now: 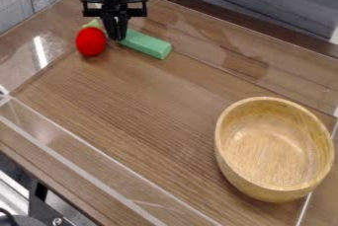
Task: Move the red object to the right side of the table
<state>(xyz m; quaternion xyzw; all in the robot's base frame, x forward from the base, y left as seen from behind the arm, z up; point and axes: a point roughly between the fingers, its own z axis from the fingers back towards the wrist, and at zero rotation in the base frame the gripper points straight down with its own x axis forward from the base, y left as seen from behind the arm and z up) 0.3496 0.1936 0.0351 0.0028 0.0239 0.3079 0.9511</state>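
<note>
The red object (90, 40), a small glossy red toy fruit, lies on the table (145, 112) at the far left. My gripper (117, 35) hangs just to its right, over the left end of a green block (142, 43). Its black fingers are pressed together with nothing between them, and the red object lies apart from them.
A round light wooden bowl (274, 147) stands at the front right. Low clear acrylic walls (40, 131) border the tabletop on all sides.
</note>
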